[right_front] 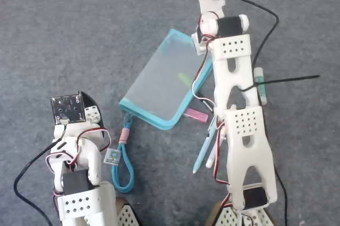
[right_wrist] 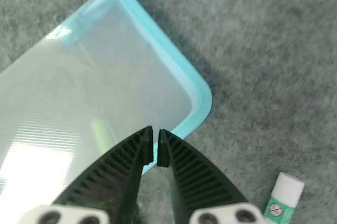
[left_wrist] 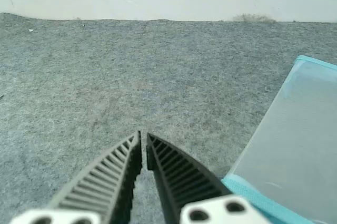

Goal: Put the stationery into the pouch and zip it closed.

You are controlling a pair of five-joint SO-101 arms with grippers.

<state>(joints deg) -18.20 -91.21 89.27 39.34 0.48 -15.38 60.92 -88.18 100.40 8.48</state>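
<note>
On grey felt [right_front: 64, 34], right tool [right_wrist: 154, 134] hangs over the pouch [right_wrist: 105, 76], left tool [left_wrist: 143, 139] beside it, both pressed together.

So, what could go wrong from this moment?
1. The pens and pink eraser lie partly under the right arm; pulling back, it might sweep them away.
2. The right jaws are shut above the pouch edge; pressing down could slide the pouch.
3. The strap lies close to the left arm and could snag.

Left gripper [left_wrist: 144, 150] — jaws together — beside the pouch [left_wrist: 295, 145].
</note>
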